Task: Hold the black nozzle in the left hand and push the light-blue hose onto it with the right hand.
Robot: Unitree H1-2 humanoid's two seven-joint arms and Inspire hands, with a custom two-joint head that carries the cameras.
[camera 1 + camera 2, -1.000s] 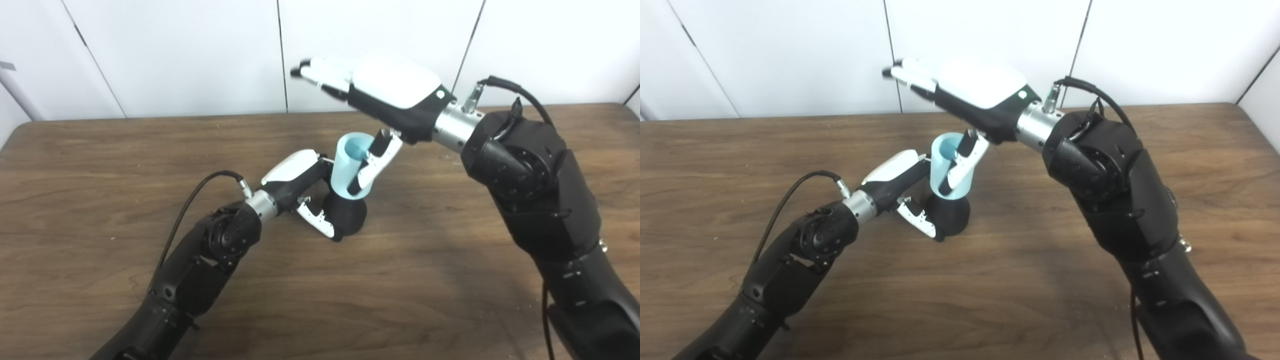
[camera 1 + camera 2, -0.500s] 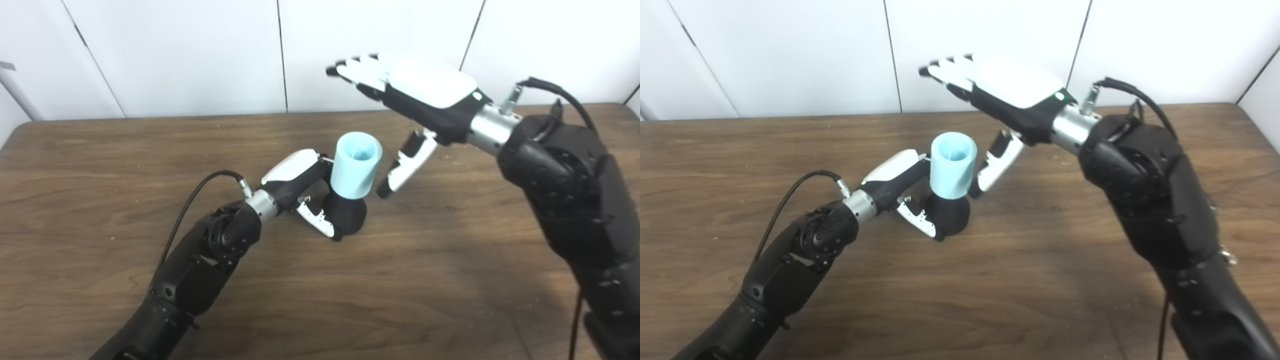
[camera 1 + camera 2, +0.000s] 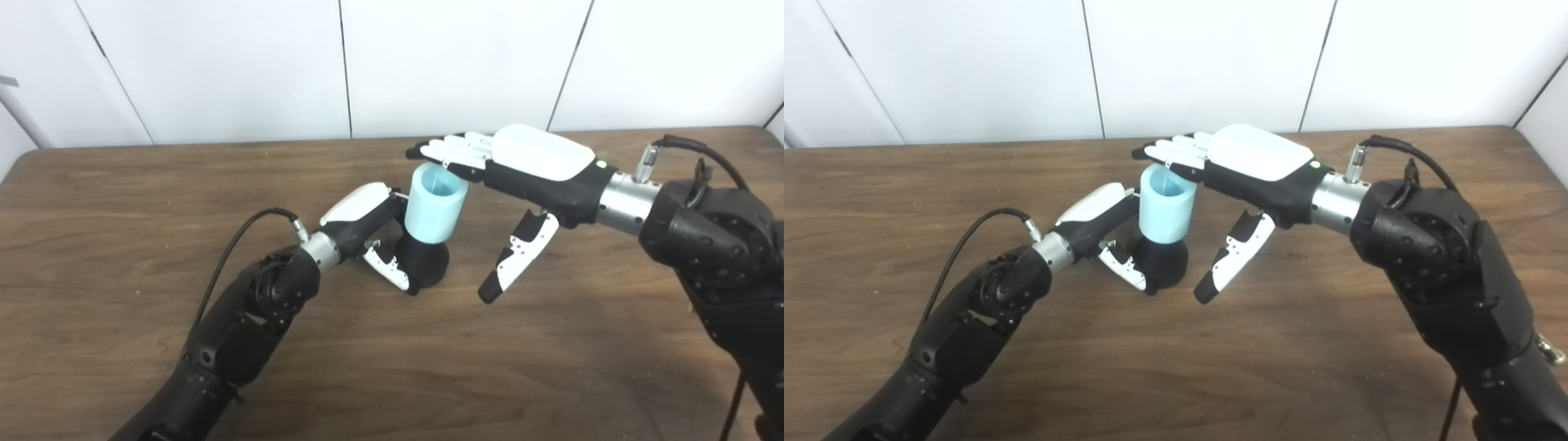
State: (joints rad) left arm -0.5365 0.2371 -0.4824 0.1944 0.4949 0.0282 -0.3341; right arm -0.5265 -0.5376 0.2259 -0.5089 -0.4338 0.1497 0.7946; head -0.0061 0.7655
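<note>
- The left hand [image 3: 367,229] grips the black nozzle [image 3: 424,262], which stands on the worktop [image 3: 122,202].
- The light-blue hose [image 3: 433,205] sits upright on the nozzle.
- The right hand [image 3: 520,174] is spread flat, its fingers [image 3: 450,153] over the hose's open top.

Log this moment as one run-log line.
left robot hand: holds black nozzle | right robot hand: open, flat over light-blue hose | hose: on nozzle

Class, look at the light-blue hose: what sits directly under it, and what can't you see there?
The light-blue hose stands on the black nozzle, held by the left hand. Whatever part of the nozzle is inside the hose is hidden.
</note>
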